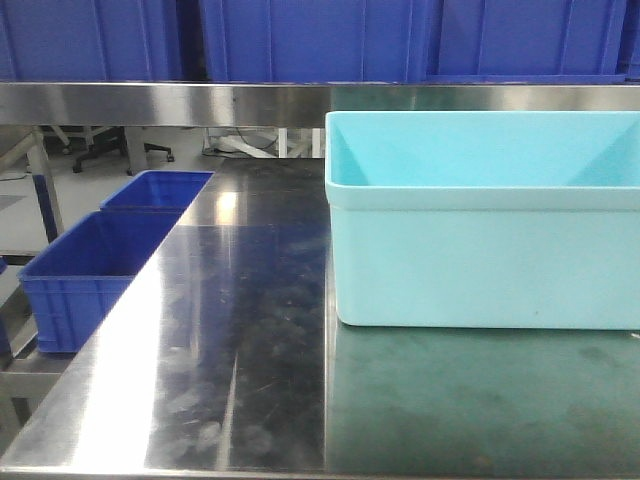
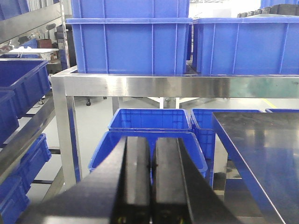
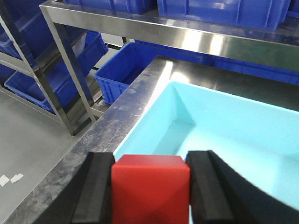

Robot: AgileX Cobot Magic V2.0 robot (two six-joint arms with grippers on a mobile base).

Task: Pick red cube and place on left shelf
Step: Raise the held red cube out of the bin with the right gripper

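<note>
The red cube [image 3: 150, 191] shows only in the right wrist view, clamped between the black fingers of my right gripper [image 3: 152, 161], which is shut on it. It hangs short of the pale cyan tub [image 3: 233, 126]. The back shelf [image 1: 160, 101] is a brushed steel rail across the top of the front view, with dark-blue crates [image 1: 300, 40] on it. The left shelf [image 2: 140, 86] runs along the left edge of the left wrist view, to the left of my left gripper [image 2: 153, 158], which is shut with nothing in it. Neither gripper appears in the front view.
The cyan tub [image 1: 480, 250] stands on the right of the steel tabletop [image 1: 230, 330]. Lower blue crates [image 1: 100, 260] sit beyond the table's left edge. A steel rack post [image 2: 65, 135] and another rack of crates [image 3: 28, 70] stand further left.
</note>
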